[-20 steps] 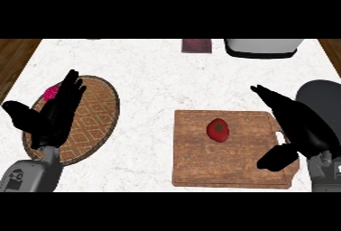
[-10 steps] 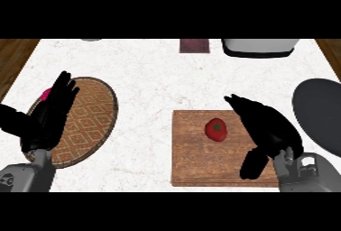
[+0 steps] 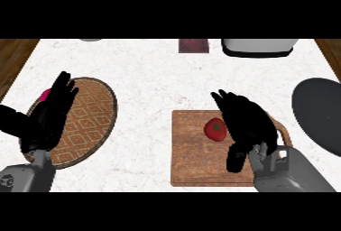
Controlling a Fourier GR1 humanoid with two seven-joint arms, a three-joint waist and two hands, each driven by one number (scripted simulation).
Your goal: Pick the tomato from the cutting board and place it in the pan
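While the tomato (image 3: 214, 129) is lying unlifted: it is sitting near the middle of the cutting board (image 3: 193, 169).
Right robot hand (image 3: 245, 127): it is hanging just beside the tomato's right side, fingers straight and released, grasping nothing. I cannot tell whether it is touching the fruit.
Left robot hand (image 3: 44, 124): it is resting open over the woven mat (image 3: 90, 122) at the left of the bench (image 3: 146, 81).
Pan (image 3: 320, 113): it is waiting at the right edge, apart from the board.
Risk, rolling: the round tomato is probably going to roll leftward if the fingers are closing from one side only.
Risk, carrying: the pan is showing only partly, so a release near its rim is risking the tomato landing on the bench.
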